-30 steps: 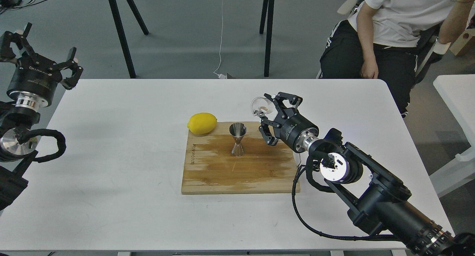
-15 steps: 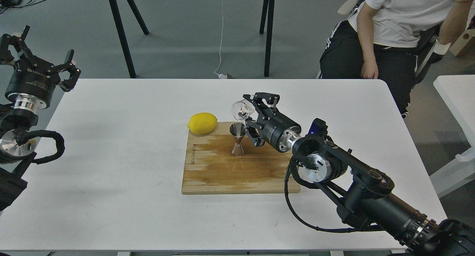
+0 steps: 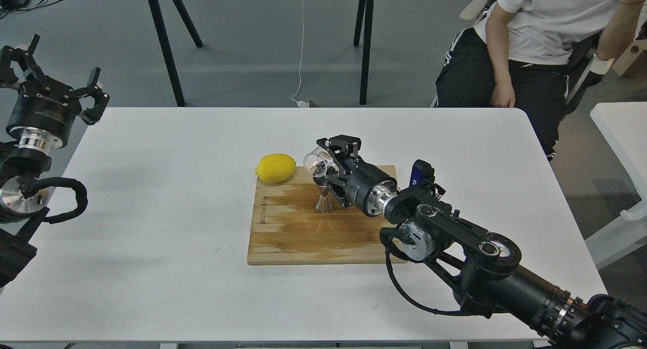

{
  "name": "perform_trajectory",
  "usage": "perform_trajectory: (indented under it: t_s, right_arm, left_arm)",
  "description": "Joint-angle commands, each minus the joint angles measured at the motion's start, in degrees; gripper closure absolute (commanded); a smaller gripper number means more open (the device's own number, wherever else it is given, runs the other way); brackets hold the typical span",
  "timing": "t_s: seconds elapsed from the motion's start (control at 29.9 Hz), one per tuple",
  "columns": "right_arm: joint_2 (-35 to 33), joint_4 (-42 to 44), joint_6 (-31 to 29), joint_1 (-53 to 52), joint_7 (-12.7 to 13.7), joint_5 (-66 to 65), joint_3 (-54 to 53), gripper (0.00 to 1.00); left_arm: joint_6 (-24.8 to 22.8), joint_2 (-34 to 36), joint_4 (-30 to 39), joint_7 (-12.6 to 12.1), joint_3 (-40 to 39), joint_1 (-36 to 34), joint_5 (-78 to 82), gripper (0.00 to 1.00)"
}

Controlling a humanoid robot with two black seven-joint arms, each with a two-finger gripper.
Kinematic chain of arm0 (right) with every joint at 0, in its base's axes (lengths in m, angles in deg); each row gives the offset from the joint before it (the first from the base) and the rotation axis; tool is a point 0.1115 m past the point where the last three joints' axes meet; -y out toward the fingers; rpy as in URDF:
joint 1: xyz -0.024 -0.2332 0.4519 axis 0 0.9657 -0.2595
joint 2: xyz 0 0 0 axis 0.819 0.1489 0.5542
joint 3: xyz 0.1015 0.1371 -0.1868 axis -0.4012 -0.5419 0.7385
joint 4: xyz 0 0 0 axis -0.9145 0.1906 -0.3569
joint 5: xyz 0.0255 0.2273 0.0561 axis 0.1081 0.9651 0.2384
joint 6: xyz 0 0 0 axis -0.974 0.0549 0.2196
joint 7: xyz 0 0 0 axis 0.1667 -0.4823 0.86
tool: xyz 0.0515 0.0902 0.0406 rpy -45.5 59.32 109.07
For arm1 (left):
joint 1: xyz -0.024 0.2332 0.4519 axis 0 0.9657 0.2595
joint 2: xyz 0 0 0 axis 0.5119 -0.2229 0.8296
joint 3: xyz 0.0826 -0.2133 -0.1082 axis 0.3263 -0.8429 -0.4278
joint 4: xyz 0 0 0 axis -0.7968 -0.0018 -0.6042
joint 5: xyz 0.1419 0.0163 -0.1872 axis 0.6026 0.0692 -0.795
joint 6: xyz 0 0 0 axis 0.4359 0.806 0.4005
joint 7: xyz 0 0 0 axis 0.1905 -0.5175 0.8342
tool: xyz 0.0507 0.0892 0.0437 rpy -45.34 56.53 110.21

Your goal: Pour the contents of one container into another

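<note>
My right gripper is shut on the clear glass cup, which is tipped on its side with its mouth toward the left, right over the steel jigger. Something small and dark-orange shows inside the cup. The jigger stands upright on the wooden cutting board; only its lower cone shows, its top hidden behind the cup and gripper. My left gripper hangs open off the table's far left edge, holding nothing.
A yellow lemon lies at the board's back left corner, close to the cup. A seated person is behind the table's far right. Black table legs stand beyond the far edge.
My right arm has carried the cup leftward and down, from right of the jigger to directly above it, tipping it further. The left arm has barely moved.
</note>
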Motion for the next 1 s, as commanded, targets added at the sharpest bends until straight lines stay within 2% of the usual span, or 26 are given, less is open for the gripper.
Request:
perform_trajectory:
  t_s: [0.0,0.8,0.97]
  right_arm:
    - [-0.09,-0.12,0.02,-0.2,0.07,0.06,0.02,0.71]
    - [-3.16,0.05,0.02,-2.04,-0.11,-0.29,0.11,0.71]
    - [-3.08,0.23,0.02,-1.96,-0.11,-5.29,0.11,0.71]
  left_arm:
    - [0.0,0.0,0.0,-0.01,0.0,0.0,0.0,0.0]
    - [0.0,0.0,0.0,-0.1,0.0,0.0,0.0,0.0]
    - [0.0,0.0,0.0,-0.1,0.0,0.0,0.0,0.0]
